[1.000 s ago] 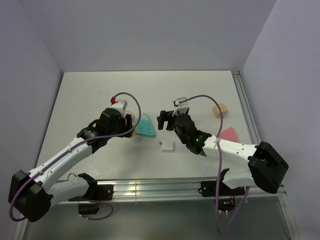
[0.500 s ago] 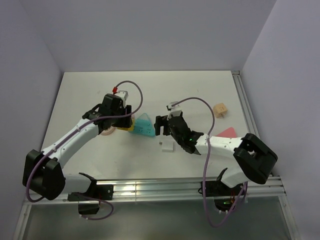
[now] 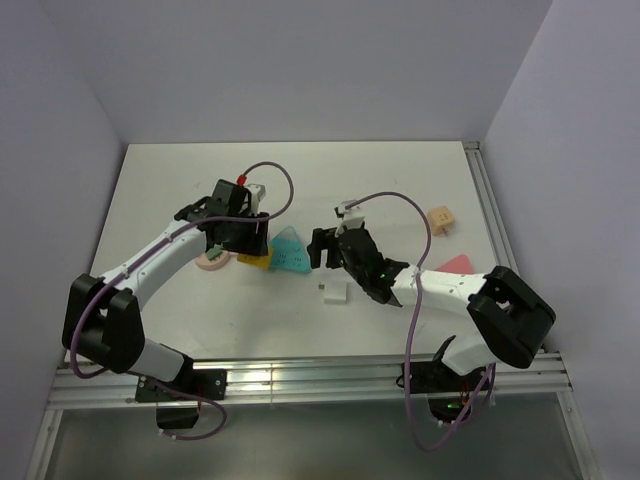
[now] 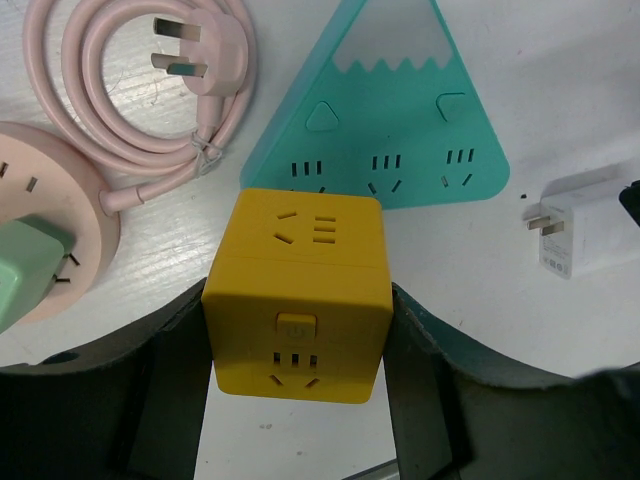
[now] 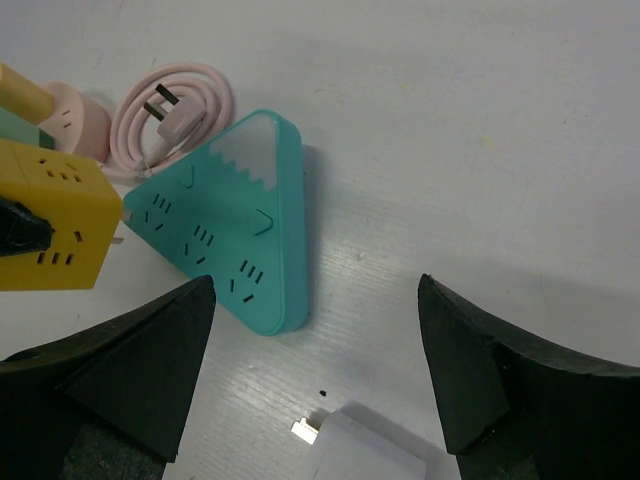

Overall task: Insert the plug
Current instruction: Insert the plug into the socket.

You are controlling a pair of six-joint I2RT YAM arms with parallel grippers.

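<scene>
White table point(image 3: 400, 170), left pincer point(image 4: 300, 340) clamping yellow cube point(image 4: 297, 290) near plug point(image 4: 25, 272).

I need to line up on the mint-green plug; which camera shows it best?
Left wrist: the plug is large there, lying on the pink round socket, though cut by the frame edge. Top external shows only a tiny green speck; right wrist barely a sliver.

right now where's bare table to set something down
The far strip of table along its back edge is bare, and so is the near stretch between the white adapter and the front rail. The middle is crowded: yellow cube, teal triangular strip and pink round strip sit close together.
</scene>
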